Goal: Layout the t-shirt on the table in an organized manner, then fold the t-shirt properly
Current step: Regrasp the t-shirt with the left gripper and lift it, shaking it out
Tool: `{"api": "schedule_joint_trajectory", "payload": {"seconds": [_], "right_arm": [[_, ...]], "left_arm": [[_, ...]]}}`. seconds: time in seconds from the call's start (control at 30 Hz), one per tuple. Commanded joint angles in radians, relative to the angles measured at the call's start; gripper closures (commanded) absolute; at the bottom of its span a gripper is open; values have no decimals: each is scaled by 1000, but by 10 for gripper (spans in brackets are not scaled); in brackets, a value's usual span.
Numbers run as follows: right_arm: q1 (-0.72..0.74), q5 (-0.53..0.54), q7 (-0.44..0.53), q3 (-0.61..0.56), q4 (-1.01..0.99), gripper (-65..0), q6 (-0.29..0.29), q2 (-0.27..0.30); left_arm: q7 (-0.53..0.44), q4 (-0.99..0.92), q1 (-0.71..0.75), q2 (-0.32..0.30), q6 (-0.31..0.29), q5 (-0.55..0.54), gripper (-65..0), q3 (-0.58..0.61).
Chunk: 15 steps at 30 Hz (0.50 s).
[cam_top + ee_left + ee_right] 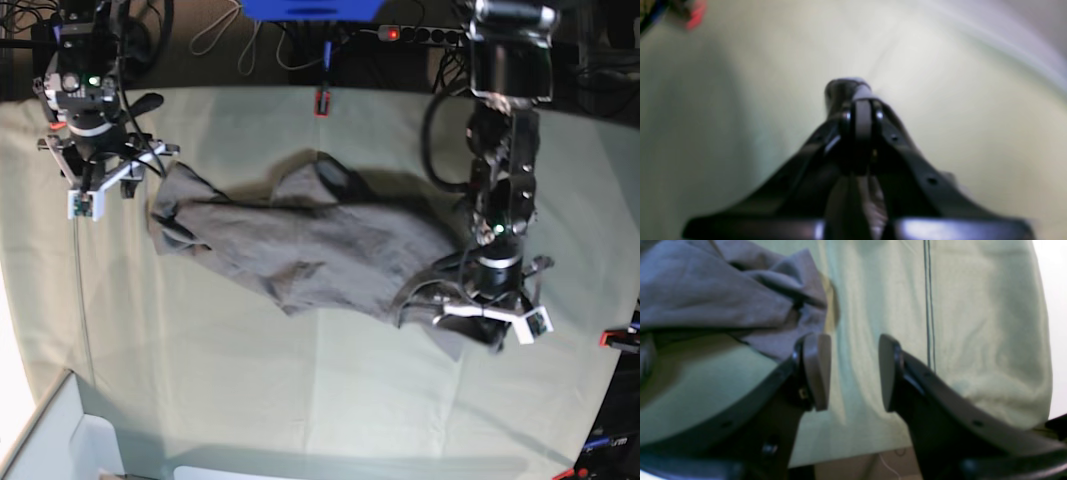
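Grey cotton, the t-shirt [320, 250] lies crumpled across the middle of the surface [250, 400], which is covered with pale green cloth. It stretches from one arm to the other and has many folds.

The left pincer [478, 312] is down at one end of the t-shirt. In the left wrist view its fingers [863, 123] are pressed together, and a strip of dark fabric seems to pass between them, though the picture is blurred.

The right pincer [853, 371] is partly open and holds nothing. It hangs over the bare cloth, just beside the other end of the t-shirt [723, 293]. A red clamp [612, 338] sits at the edge of the surface.
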Motion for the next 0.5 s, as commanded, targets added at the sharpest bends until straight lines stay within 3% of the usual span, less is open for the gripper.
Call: {"api": "schedule_joint_trajectory", "payload": {"seconds": [0.0, 0.2, 0.47], "right_arm": [[2, -6, 18, 17, 16, -244, 4, 6], [-1, -6, 18, 94, 24, -244, 4, 6], [0, -6, 16, 283, 24, -244, 4, 6]], "left_arm": [[-34, 92, -4, 6, -19, 8, 0, 45], [-34, 331, 4, 11, -8, 16, 0, 294], [-40, 401, 1, 69, -8, 283, 0, 515]]}}
